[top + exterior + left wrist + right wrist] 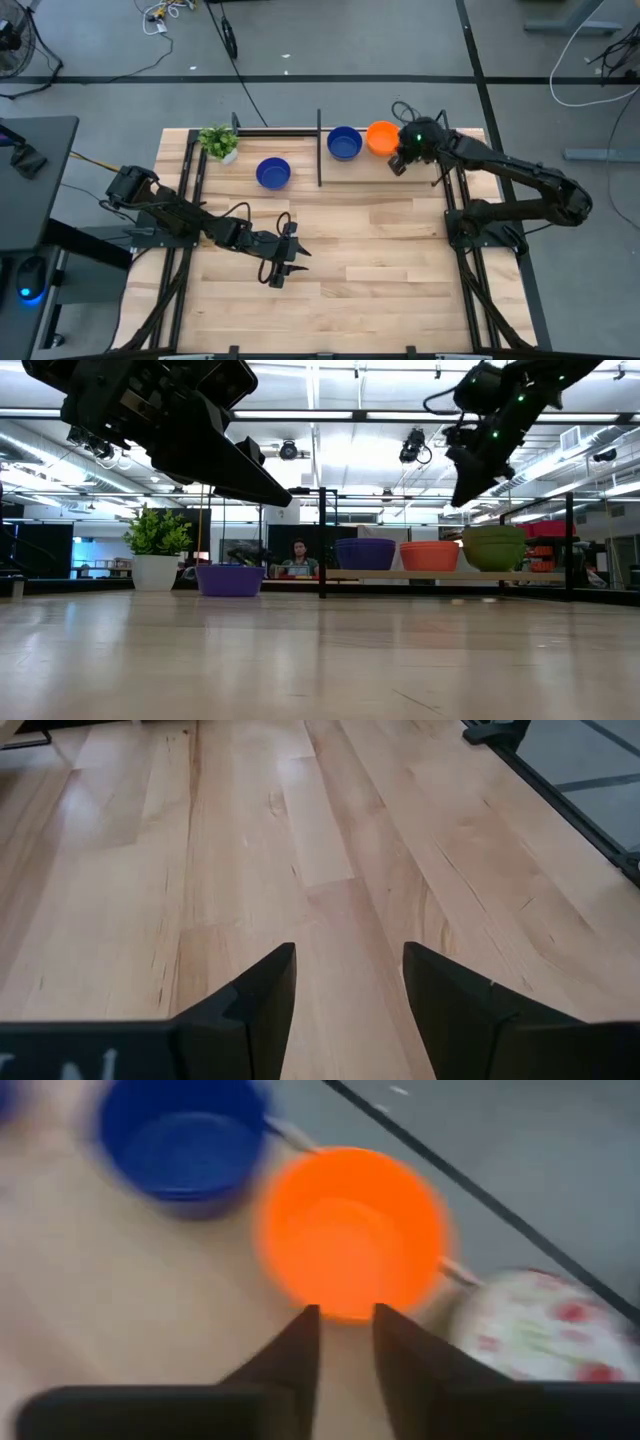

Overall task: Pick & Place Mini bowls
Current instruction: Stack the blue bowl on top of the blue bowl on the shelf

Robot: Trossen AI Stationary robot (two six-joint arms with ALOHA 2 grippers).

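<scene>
Two blue mini bowls (273,172) (344,142) and an orange one (381,137) stand on their bases along the table's far side. A white bowl with red speckles (540,1330) sits beside the orange bowl (350,1230); in the high view my right arm covers it. My right gripper (346,1330) hovers above the table just near of the orange bowl, its fingers a narrow gap apart and holding nothing. My left gripper (348,975) is open over bare wood at the table's near left (281,268), far from any bowl.
A small green potted plant (219,142) stands at the far left corner. A thin upright black divider (319,150) separates the left blue bowl from the other bowls. Black frame rails (190,170) run along the table's sides. Bare wood (380,260) fills the middle and near part.
</scene>
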